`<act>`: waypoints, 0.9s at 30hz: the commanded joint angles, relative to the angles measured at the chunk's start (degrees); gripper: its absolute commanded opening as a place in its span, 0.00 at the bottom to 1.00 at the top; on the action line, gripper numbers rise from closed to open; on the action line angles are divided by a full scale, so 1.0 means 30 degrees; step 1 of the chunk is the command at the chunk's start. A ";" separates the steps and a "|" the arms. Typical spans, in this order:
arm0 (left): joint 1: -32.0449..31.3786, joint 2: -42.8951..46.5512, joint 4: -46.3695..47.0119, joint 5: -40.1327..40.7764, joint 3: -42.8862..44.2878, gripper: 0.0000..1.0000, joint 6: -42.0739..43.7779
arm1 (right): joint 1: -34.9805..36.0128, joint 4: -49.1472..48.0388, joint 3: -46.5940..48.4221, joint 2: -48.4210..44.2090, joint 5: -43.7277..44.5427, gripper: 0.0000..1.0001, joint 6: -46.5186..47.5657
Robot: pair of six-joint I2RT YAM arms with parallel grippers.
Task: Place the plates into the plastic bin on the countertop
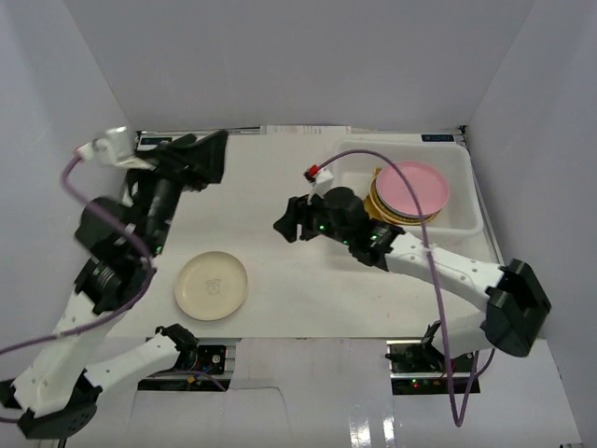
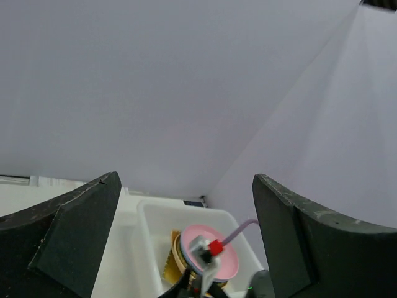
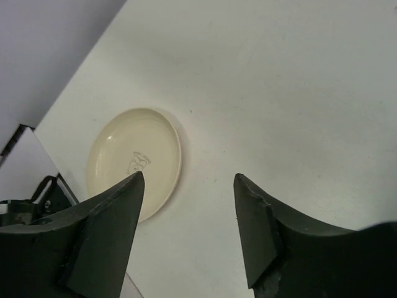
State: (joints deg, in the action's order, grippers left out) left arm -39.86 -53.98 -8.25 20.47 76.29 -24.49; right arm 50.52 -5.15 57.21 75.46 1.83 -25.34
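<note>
White plastic bin (image 1: 410,149) sits in the far right corner of the countertop (image 1: 280,187), right way up, with its long side running left-to-right along the back edge. Inside there's one stack of plates around the middle. The pink plate (image 1: 415,187) is on top, lying flat and face up, with yellow plates (image 1: 378,207) peeking out from underneath on the left side. From the left wrist view, the edge of at least one yellow one looks ridged or woven. I can't count how many are in the stack. The left end of the bin floor is bare.

One cream plate (image 1: 212,286) is out on the countertop at the near left, just in front of the left arm's base and well apart from the bin. It's flat and face up, with a small grey mark in the middle. It's round, so it has no real long axis.

The left gripper (image 2: 185,186) is raised at the far left and points across toward the bin. Its jaws are spread wide with nothing between them. The right gripper (image 3: 188,180) hangs over the middle of the table, aimed toward the cream plate. Its jaws are apart too, with tabletop and the edge of the cream plate showing in the gap.
</note>
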 commanded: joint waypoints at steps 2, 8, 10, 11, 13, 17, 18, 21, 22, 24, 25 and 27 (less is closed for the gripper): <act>-0.0133 0.3270 -0.2549 0.1878 -0.4302 0.98 -0.0123 | 0.2287 -0.1711 0.1670 0.3608 0.2613 0.69 -0.0809; -0.0133 0.6947 -0.5508 0.1528 -0.7791 0.98 -0.1153 | 0.4457 -0.1302 0.3546 0.9001 0.3024 0.70 -0.1190; -0.0133 0.7794 -0.6618 0.1498 -0.8492 0.98 -0.1387 | 0.4749 -0.1156 0.3722 1.0292 0.2822 0.67 -0.1453; -0.0133 0.8029 -0.6828 0.1410 -0.8758 0.98 -0.1387 | 0.4809 -0.1242 0.3839 1.0673 0.2500 0.67 -0.1658; -0.0133 0.8644 -0.7297 0.1409 -0.9227 0.98 -0.1416 | 0.5043 -0.1361 0.3986 1.1728 0.2118 0.65 -0.1980; -0.0133 0.9027 -0.7387 0.1380 -1.0282 0.98 -0.1533 | 0.5219 -0.1770 0.4892 1.3455 0.1092 0.63 -0.2508; -0.0133 0.9027 -0.7386 0.1322 -1.0371 0.98 -0.1534 | 0.5220 -0.1684 0.5098 1.3692 0.1091 0.63 -0.2567; -0.0133 0.8939 -0.7386 0.1176 -1.0576 0.98 -0.1505 | 0.5220 -0.1449 0.5830 1.4308 0.1469 0.48 -0.2597; -0.0133 0.8939 -0.7357 0.1175 -1.0606 0.98 -0.1446 | 0.5220 -0.1216 0.5948 1.4367 0.1733 0.36 -0.2597; -0.0133 0.8968 -0.7415 0.1291 -1.0723 0.98 -0.1388 | 0.5220 -0.0777 0.6357 1.4310 0.2840 0.08 -0.2423; -0.0133 0.8997 -0.7416 0.1321 -1.0724 0.98 -0.1271 | 0.5220 -0.0513 0.6417 1.4048 0.3342 0.08 -0.2218; -0.0133 0.9027 -0.7444 0.1496 -1.0433 0.98 -0.1124 | 0.5191 -0.0598 0.6331 1.2650 0.4395 0.08 -0.1459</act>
State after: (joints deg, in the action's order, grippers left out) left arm -40.03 -26.94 -30.15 24.62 44.29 -28.58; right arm 66.02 -8.43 74.48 117.89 8.27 -32.75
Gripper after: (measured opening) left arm 0.979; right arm 0.098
